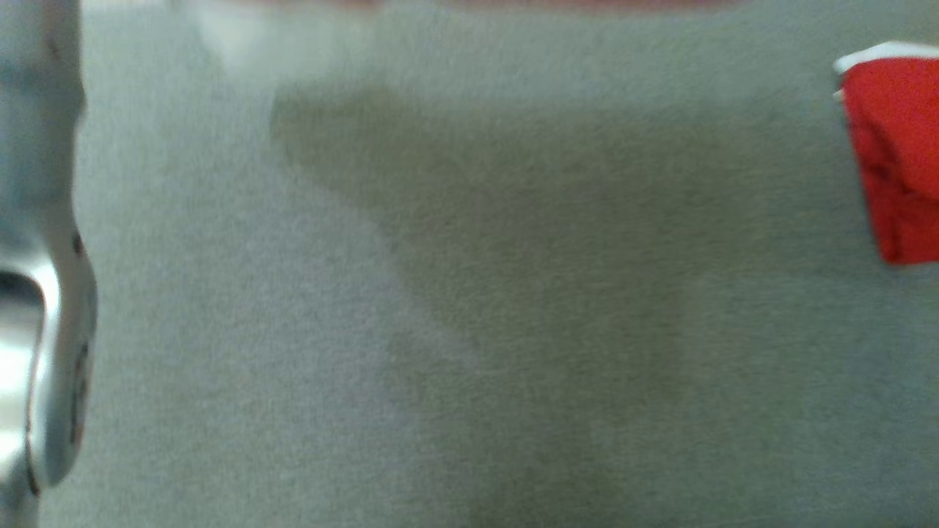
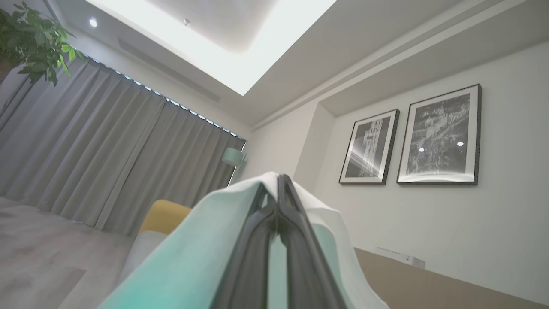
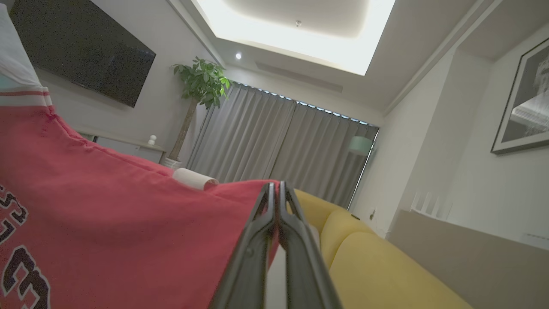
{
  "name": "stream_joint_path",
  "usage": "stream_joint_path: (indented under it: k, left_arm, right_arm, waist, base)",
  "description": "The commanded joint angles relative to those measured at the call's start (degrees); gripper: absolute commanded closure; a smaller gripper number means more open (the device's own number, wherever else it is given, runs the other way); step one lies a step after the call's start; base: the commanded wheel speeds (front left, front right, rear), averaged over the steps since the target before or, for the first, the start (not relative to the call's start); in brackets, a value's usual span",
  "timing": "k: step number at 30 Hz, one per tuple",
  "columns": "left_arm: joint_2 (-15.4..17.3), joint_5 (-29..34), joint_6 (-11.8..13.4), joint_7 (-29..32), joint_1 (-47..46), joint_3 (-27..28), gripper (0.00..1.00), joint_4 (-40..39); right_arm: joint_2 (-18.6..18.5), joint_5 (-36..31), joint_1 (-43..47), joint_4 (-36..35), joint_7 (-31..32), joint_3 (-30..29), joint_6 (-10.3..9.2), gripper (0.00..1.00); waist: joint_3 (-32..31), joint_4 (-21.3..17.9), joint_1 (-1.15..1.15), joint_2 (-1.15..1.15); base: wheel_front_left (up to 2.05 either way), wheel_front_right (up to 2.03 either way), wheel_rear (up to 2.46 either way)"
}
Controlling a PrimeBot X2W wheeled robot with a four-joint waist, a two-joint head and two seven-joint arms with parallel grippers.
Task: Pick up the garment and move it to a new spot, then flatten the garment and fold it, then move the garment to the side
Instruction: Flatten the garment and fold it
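Left gripper (image 2: 279, 178) is closed, jaws pressed together, with pale mint-and-white cloth draped down both sides of the fingers; reads as a pinch on the garment (image 3: 107, 206). Right gripper (image 3: 276, 185) is closed too, tips meeting the edge of the red cloth, looks clamped on it. Garment is red with dark block lettering and a white/mint band. Both wrist views point up at the ceiling, so I judge it is held up off the grey surface (image 1: 440, 308), strung between the two arms. Head view is blurred: a red piece with white trim sits at the right edge of the grey surface, toward the far corner; cannot tell if it hangs or rests. Pale forearm (image 1: 44, 293) runs along the left edge. Handling: soft, light, limp cloth that will sag, swing and bunch; not fragile, and unlikely to slip from a firm pinch. Best holds are hem, shoulder or collar band at two well-apart corners, so it drops flat; a mid-panel pinch would crumple it.
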Motion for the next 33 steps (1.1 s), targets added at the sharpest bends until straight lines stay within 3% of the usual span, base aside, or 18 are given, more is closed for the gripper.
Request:
stream_joint_path:
  k: [1, 7, 16, 26, 33]
  left_arm:
    - [1.8, 0.5, -0.7, -1.4, -3.6, 0.9, 1.0, -0.4]
    - [1.3, -2.8, -2.6, -3.3, -3.0, -1.1, 1.0, 1.7]
    - [6.5, -9.3, -2.7, -5.6, 19.5, -5.3, 1.0, -7.6]
    - [15.1, -11.3, -2.6, -5.9, 48.2, -8.9, 1.0, -19.9]
    - [18.5, -10.5, 1.9, -5.5, 66.7, -12.2, 1.0, -29.6]
  right_arm:
    - [-0.7, -1.6, -1.9, -1.2, -0.3, -2.5, 0.21, 1.0]
    - [-1.6, -6.8, 1.1, -2.6, -0.3, -6.7, 0.21, 1.0]
    - [-3.5, -3.8, 14.7, -3.0, -0.3, -5.1, 0.21, 1.0]
    - [-6.8, 4.1, 36.1, -6.8, -0.3, -7.2, 0.21, 1.0]
    - [-9.1, 6.3, 54.5, -12.2, -0.3, -10.1, 0.21, 1.0]
  waist:
    - [4.8, 3.0, -0.03, 0.0]
    - [7.6, 5.1, -0.03, 0.0]
    - [10.3, 6.9, -0.03, 0.0]
    - [1.6, 6.1, -0.03, 0.0]
    - [-5.0, 5.3, -0.03, 0.0]
  base:
    - [0.0, 0.0, 0.0]
    - [0.0, 0.0, 0.0]
    - [0.0, 0.0, 0.0]
    - [0.0, 0.0, 0.0]
    - [0.0, 0.0, 0.0]
